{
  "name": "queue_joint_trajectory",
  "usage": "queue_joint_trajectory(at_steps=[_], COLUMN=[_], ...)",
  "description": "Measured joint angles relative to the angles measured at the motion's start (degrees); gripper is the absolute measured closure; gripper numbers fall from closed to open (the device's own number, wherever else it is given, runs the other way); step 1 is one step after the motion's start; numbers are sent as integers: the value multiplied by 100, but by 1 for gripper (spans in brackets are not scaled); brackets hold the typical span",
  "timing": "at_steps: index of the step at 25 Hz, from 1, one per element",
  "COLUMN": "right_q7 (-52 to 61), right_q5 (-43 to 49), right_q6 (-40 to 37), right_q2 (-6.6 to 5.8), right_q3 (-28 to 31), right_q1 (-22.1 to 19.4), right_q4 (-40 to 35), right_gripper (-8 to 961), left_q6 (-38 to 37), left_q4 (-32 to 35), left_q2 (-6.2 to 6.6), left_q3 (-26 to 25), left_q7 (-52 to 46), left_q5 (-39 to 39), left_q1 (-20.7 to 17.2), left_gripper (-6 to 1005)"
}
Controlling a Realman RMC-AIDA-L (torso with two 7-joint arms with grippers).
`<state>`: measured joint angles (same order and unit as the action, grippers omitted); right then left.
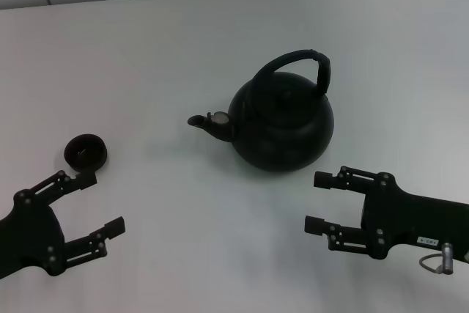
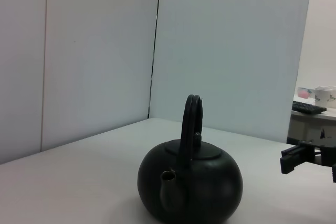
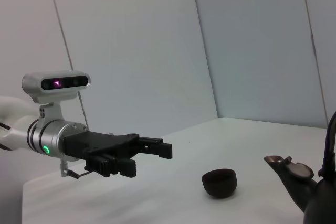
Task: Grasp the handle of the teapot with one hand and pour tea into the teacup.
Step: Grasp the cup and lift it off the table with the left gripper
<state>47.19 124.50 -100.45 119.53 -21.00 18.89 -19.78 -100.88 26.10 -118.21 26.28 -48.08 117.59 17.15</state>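
The large black teapot [image 1: 284, 125] stands upright at the table's middle, its spout [image 1: 209, 122] pointing left. Its arched handle [image 1: 297, 64] rises over the lid. It also shows in the left wrist view [image 2: 191, 182] and partly in the right wrist view [image 3: 307, 187]. The tiny dark teacup [image 1: 86, 151] sits to the left, also in the right wrist view [image 3: 219, 182]. My left gripper [image 1: 99, 207] is open and empty just in front of the teacup. My right gripper [image 1: 320, 201] is open and empty in front of the teapot.
The white table [image 1: 168, 56] runs back to a pale wall. A distant desk with a keyboard [image 2: 311, 108] and cups shows beyond the table. The left arm [image 3: 58, 135] and its wrist camera appear in the right wrist view.
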Motion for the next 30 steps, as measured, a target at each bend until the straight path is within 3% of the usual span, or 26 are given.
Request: queue_joint_trajectory(at_steps=[30], right_q7=[1], right_q5=[-24], right_q6=[109], right_q2=[2], right_q3=[0], right_q1=[70], right_q4=[53], right_gripper=[225], left_q6=[156], left_q4=[0], left_q2=[12], left_q3=[-65], left_q7=[13], left_q5=[-49], left_q1=[-5], left_gripper=[138])
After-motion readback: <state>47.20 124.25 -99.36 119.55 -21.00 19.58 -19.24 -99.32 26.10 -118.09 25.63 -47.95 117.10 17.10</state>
